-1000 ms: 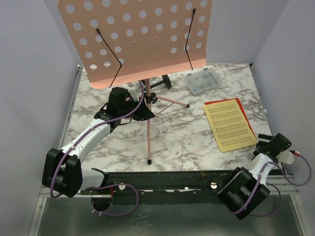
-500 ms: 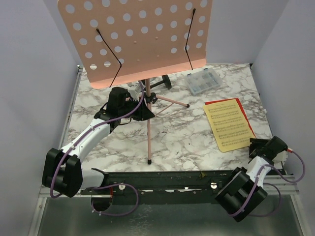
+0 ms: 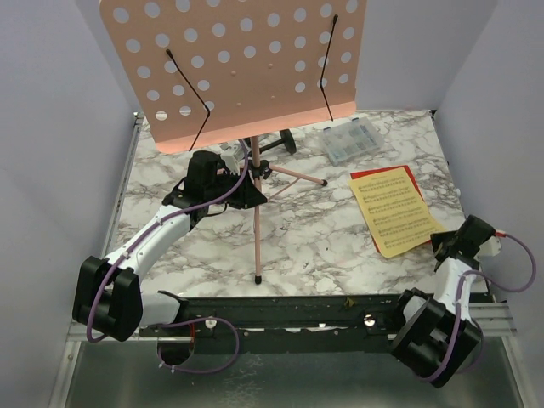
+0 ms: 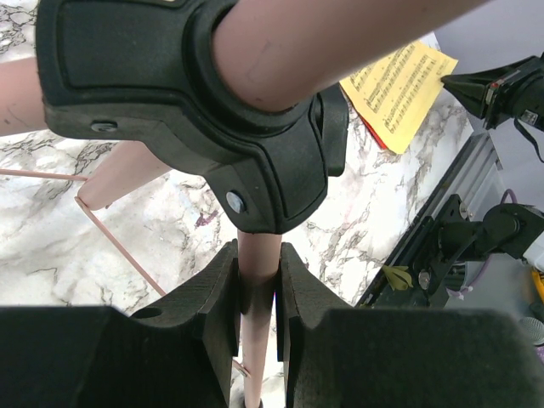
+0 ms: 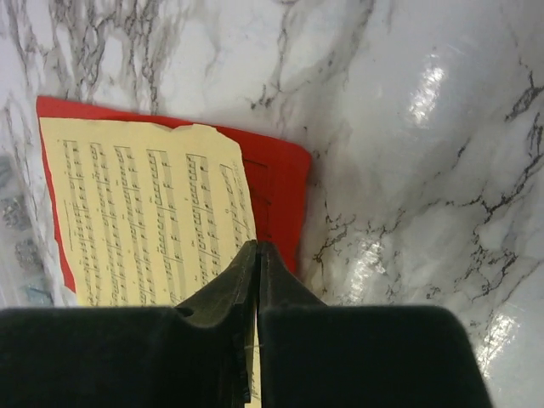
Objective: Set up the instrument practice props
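The pink perforated music stand stands at the back left on thin tripod legs. My left gripper is shut on its pink pole, just below the black hub. The yellow sheet-music page lies on the red page at the right. My right gripper is shut on the yellow page's near right corner. In the right wrist view the yellow page runs in between the closed jaws of the right gripper, with the red page beside it. The black microphone is partly hidden behind the stand.
A clear plastic compartment box sits at the back right. White walls close in the marble table on three sides. A black rail runs along the near edge.
My right gripper has closed from open onto the near right corner of the yellow page, and the pages have shifted slightly left. The left arm and the stand have not moved.
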Action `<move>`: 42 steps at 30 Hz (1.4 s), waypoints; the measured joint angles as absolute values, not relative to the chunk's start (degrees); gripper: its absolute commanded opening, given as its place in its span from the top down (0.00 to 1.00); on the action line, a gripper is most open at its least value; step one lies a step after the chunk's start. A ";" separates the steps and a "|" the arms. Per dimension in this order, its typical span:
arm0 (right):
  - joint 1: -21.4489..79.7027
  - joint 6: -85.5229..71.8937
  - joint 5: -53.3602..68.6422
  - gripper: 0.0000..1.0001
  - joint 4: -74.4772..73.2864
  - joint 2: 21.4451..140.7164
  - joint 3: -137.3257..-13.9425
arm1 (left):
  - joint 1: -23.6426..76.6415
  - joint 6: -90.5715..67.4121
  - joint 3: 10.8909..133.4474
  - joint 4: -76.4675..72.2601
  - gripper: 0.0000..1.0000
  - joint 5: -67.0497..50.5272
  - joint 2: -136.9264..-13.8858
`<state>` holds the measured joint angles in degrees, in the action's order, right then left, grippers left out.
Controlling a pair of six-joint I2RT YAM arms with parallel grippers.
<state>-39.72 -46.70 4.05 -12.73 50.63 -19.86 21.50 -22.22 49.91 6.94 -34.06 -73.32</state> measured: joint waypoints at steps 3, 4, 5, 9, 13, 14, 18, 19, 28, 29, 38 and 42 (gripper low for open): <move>-36.77 -45.32 0.93 0.99 -14.28 51.62 -22.48 | 21.50 -22.24 49.91 6.94 1.00 -34.09 -73.32; -35.53 -44.80 0.23 0.99 -14.63 52.03 -23.40 | 21.50 -22.24 49.91 6.94 1.00 -34.09 -73.32; -34.50 -44.21 -0.10 0.99 -14.72 52.29 -24.03 | 21.50 -22.24 49.91 6.94 1.00 -34.09 -73.32; -30.39 -40.64 2.04 0.99 -14.79 54.11 -26.94 | 21.50 -22.24 49.91 6.94 1.00 -34.09 -73.32; -27.62 -40.05 8.71 0.99 -15.14 54.50 -28.08 | 21.50 -22.28 49.91 6.94 1.00 -34.09 -73.32; -26.76 -40.12 10.92 0.99 -15.44 54.43 -28.42 | 21.50 -22.31 49.91 6.94 1.00 -34.09 -73.32; -23.24 -40.99 19.84 0.99 -17.43 53.47 -29.32 | 21.47 -22.63 49.91 6.94 1.00 -34.63 -73.36; -22.63 -41.50 22.26 0.99 -18.31 52.86 -29.32 | 21.47 -22.65 49.91 6.94 1.00 -34.70 -73.36; -17.74 -45.63 37.91 0.99 -23.24 47.53 -21.32 | 21.47 -22.65 49.91 6.94 1.00 -34.70 -73.36; -16.75 -45.54 38.89 0.99 -24.34 47.20 -19.94 | 21.47 -22.65 49.91 6.94 1.00 -34.68 -73.36; -11.73 -41.41 51.64 0.57 -26.61 49.17 -16.80 | 21.47 -22.65 49.91 6.94 1.00 -34.70 -73.36; -11.55 -41.93 46.54 0.41 -28.75 48.49 -19.05 | 21.47 -22.65 49.91 6.94 1.00 -34.68 -73.36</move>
<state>-11.55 -41.93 46.54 -28.75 48.49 -19.05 21.47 -22.65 49.91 6.94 -34.68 -73.36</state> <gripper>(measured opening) 0.482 0.235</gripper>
